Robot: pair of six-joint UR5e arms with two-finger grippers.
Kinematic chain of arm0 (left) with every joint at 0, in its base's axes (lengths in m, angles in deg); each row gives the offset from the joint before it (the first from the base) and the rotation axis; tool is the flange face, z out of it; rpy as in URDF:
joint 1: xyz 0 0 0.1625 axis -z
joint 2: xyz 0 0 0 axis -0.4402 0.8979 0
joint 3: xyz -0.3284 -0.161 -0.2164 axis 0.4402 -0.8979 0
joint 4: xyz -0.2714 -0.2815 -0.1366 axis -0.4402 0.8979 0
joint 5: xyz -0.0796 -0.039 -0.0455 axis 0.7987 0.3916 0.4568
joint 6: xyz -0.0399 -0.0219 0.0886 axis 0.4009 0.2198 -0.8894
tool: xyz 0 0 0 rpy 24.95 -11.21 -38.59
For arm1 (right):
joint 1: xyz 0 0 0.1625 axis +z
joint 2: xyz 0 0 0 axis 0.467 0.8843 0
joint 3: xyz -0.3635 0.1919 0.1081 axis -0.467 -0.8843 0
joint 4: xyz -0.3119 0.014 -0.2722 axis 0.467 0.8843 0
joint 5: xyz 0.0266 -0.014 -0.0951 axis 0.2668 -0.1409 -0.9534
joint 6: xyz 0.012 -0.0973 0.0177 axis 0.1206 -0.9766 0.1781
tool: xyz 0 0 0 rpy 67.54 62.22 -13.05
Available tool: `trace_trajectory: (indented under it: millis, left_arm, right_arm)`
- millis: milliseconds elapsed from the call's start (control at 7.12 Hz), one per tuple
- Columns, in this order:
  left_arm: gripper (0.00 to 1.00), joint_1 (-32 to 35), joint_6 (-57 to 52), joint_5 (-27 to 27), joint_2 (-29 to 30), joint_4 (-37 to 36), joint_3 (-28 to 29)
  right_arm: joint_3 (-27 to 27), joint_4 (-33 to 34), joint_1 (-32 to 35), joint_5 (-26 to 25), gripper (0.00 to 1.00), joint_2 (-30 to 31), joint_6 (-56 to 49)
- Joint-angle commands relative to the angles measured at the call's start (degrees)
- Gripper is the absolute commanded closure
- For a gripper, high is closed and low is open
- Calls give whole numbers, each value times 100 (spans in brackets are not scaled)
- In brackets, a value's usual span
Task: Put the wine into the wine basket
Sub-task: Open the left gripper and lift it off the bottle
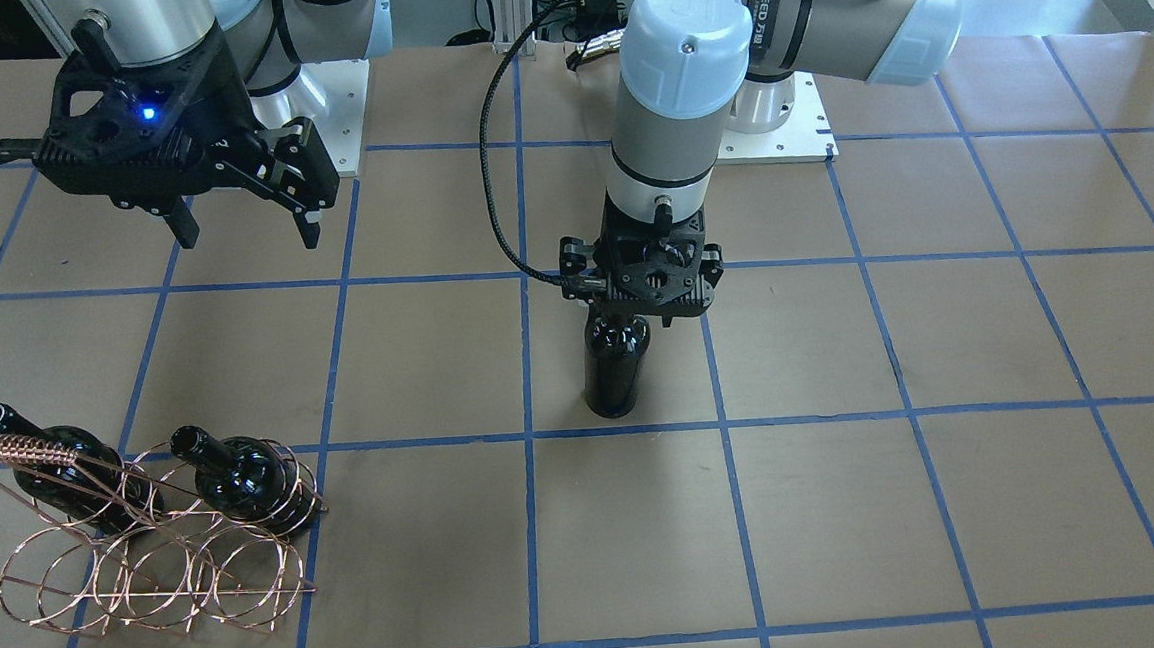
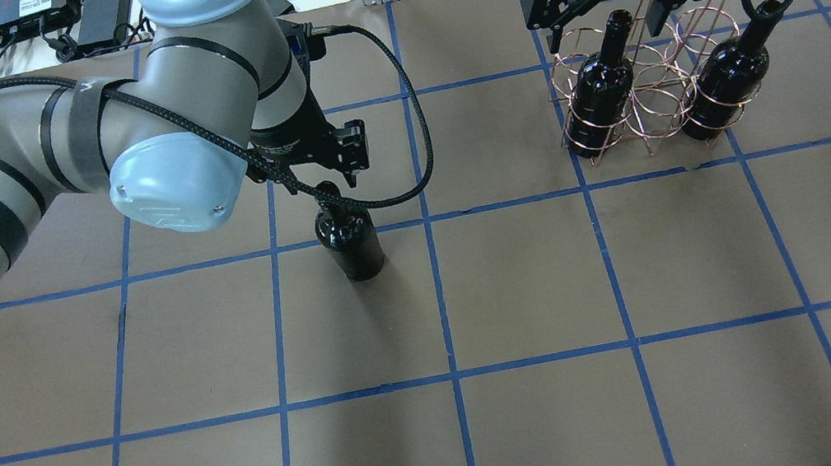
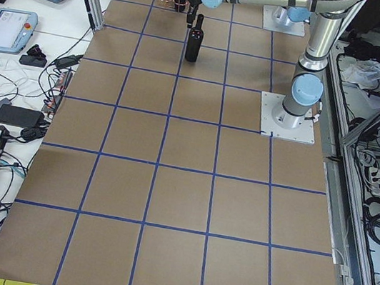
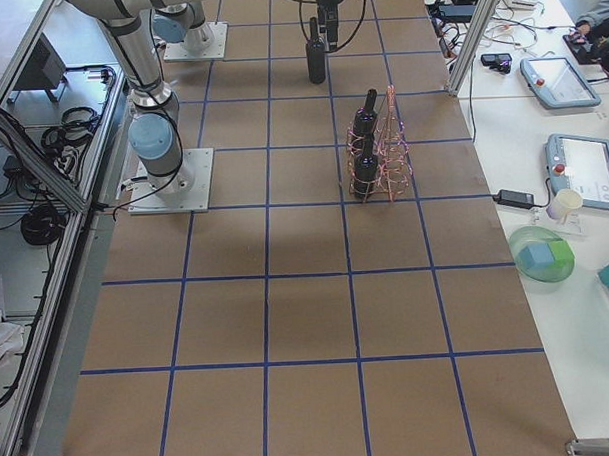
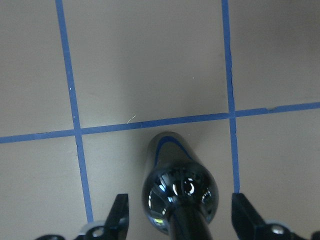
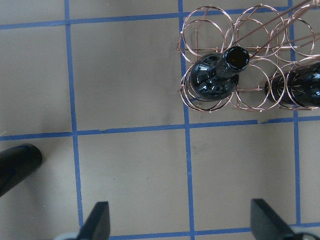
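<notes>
A dark wine bottle stands upright on the table near its middle; it also shows in the overhead view and the left wrist view. My left gripper is over it, its fingers open on either side of the neck and clear of it. The copper wire wine basket holds two more bottles. My right gripper hangs open and empty high above the table, beside the basket.
The brown table has a grid of blue tape lines. The arm bases are bolted on at the robot's side. Screens and cables lie on side benches.
</notes>
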Motion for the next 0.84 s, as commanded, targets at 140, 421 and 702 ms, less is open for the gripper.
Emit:
trace_trajectory:
  millis: [140,421,702]
  left_arm:
    - [0,-152,-115,141,-179,539,397]
    - [0,-547,-317,105,-232,1188,951]
    - [0,-1433,-1332,105,-363,1541,1164]
  right_arm:
    - [8,1,8,-19,0,-5,22]
    - [8,-8,8,-46,0,13,22]
    - [0,10,34,41,0,13,39]
